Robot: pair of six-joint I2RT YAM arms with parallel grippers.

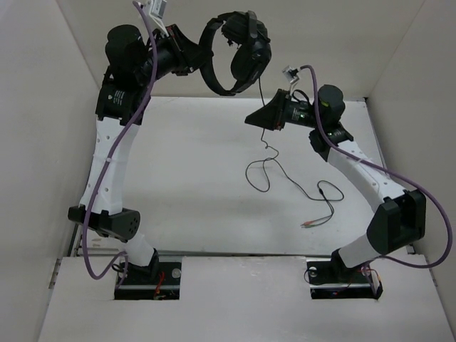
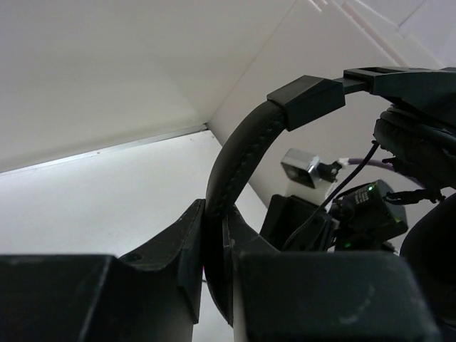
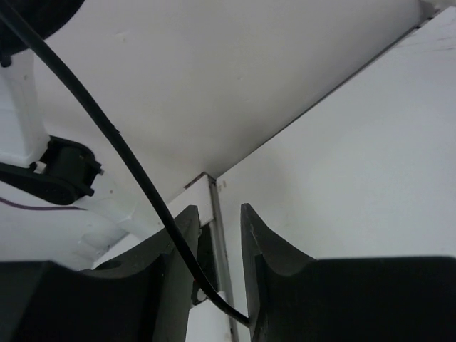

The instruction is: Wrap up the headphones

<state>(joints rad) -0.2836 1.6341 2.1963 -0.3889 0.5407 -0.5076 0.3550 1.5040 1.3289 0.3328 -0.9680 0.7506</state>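
Note:
My left gripper is raised high at the back and is shut on the black headband of the headphones. The earcups hang to its right. The thin black cable drops from the earcups past my right gripper and loops on the table, ending in pink and green plugs. In the right wrist view the cable runs down between the fingers. The jaws stand a narrow gap apart, wider than the cable.
White walls close the workspace on the left, back and right. Thick purple robot cables run along both arms. The right arm's wrist shows close behind the headband in the left wrist view.

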